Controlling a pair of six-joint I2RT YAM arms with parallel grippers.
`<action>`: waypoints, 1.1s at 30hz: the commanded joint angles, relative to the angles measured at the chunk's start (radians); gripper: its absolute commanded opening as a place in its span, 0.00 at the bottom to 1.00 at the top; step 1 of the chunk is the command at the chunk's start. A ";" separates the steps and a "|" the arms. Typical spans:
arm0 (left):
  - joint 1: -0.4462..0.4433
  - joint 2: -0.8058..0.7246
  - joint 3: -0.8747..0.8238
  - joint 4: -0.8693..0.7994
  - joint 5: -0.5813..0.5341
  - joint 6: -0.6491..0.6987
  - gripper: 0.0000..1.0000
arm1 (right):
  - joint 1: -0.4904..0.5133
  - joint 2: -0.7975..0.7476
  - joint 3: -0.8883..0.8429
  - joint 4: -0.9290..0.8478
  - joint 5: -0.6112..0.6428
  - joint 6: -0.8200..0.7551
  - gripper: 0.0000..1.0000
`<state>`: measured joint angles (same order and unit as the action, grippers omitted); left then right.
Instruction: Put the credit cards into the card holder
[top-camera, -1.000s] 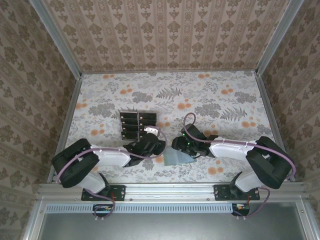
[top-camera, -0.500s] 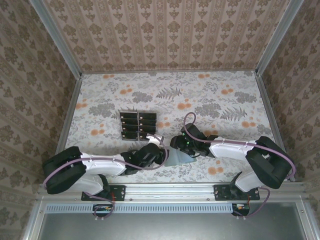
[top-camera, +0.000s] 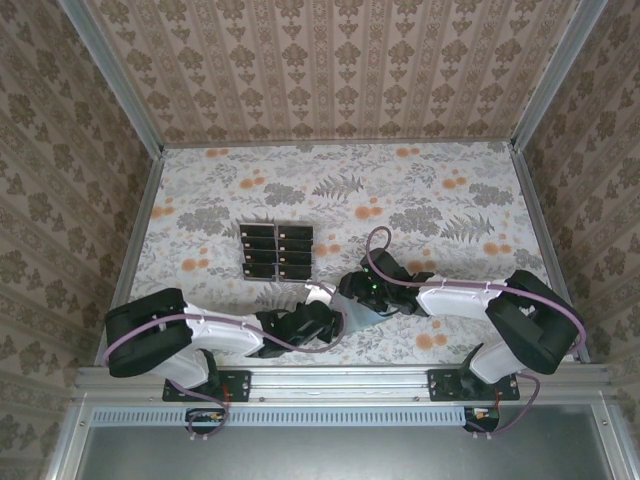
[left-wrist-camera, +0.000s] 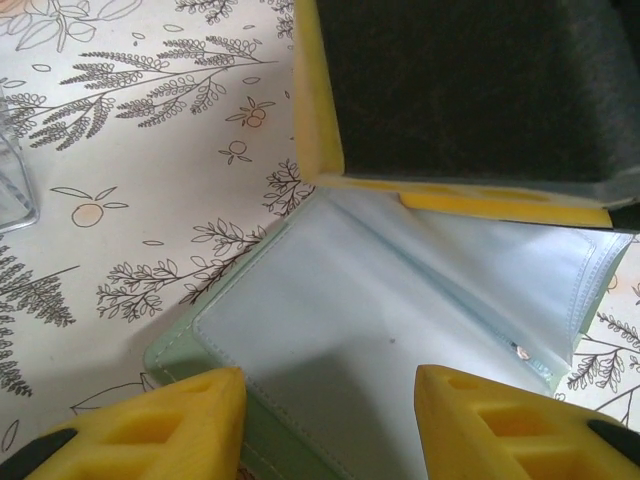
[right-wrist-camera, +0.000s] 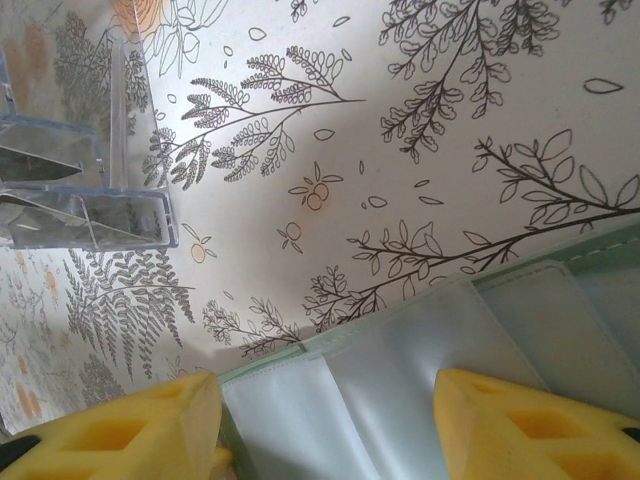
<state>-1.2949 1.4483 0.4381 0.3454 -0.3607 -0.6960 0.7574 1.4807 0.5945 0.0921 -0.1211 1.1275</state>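
Observation:
The sage-green card holder (top-camera: 360, 316) lies open near the table's front, its pale clear pockets (left-wrist-camera: 370, 320) fanned out. My left gripper (left-wrist-camera: 330, 420) hovers over its near corner, jaws apart, nothing clamped; in the top view the left gripper (top-camera: 330, 308) sits just left of the holder. My right gripper (right-wrist-camera: 330, 420) is open too, one fingertip at the holder's green edge (right-wrist-camera: 270, 365) and the other over the pockets. Its yellow-padded finger (left-wrist-camera: 470, 90) rests on the holder's far side. The black credit cards (top-camera: 276, 250) stand in the clear rack.
The clear tiered rack (right-wrist-camera: 90, 200) stands just beyond and left of the holder, with its corner (left-wrist-camera: 15, 190) close to my left gripper. Patterned walls and metal rails (top-camera: 130, 250) enclose the table. Open tabletop (top-camera: 450, 200) lies to the back and right.
My left gripper has swung from beside the rack rightward and nearer, onto the holder's corner. The right gripper has stayed on the holder, and the holder has turned a little.

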 joint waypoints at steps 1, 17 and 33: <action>-0.007 -0.014 0.010 0.003 -0.060 -0.043 0.48 | 0.006 -0.035 0.010 -0.049 -0.008 -0.046 0.59; -0.003 0.072 -0.004 0.081 -0.061 -0.082 0.30 | -0.009 -0.096 0.160 -0.357 0.097 -0.348 0.58; 0.152 0.215 0.097 0.147 0.064 0.058 0.14 | -0.030 -0.053 0.072 -0.381 0.193 -0.324 0.57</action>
<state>-1.1770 1.6241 0.4953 0.4904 -0.3542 -0.7094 0.7380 1.4616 0.7013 -0.2440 0.0231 0.7845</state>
